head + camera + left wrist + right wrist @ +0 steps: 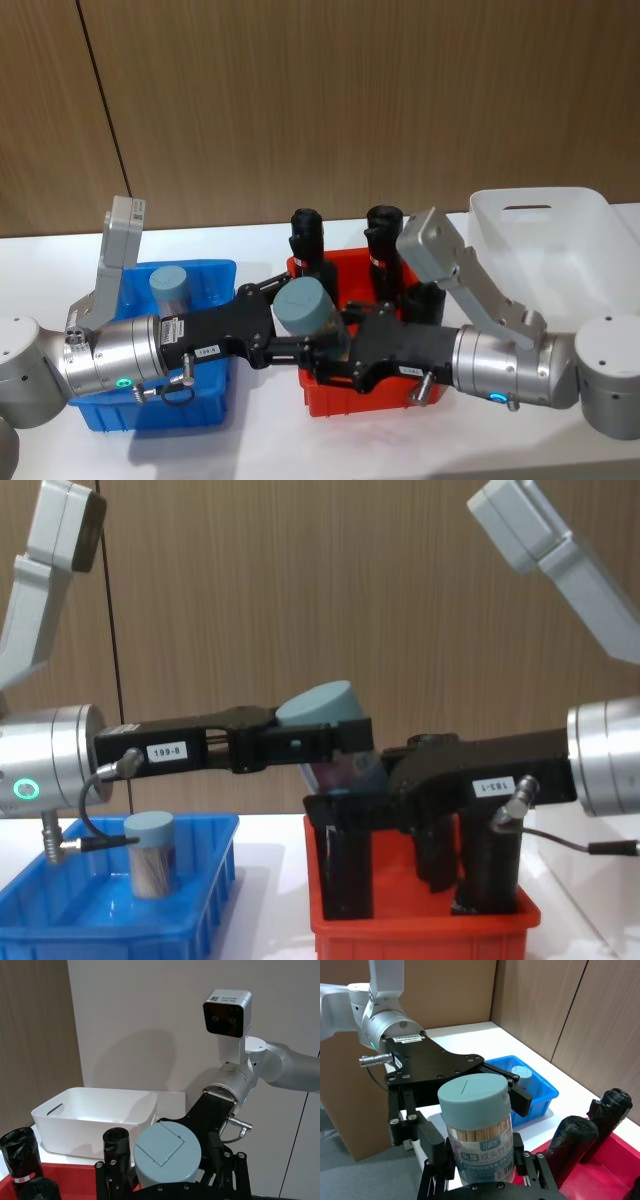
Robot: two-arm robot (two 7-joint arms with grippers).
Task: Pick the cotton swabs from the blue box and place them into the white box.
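Note:
One jar of cotton swabs (303, 305), clear with a pale blue lid, hangs tilted above the red bin between both arms. My left gripper (285, 318) reaches in from the left and is open at its upper part near the lid (318, 708). My right gripper (335, 345) comes from the right and is shut on the jar's lower body (479, 1152). A second jar of cotton swabs (170, 285) stands upright in the blue box (218, 272) at the left. The white box (540, 240) sits at the far right of the table.
The red bin (335, 392) stands between the two boxes, directly under the held jar. It holds several tall black rolls (305, 240) that rise above its rim. A wooden wall runs behind the white table.

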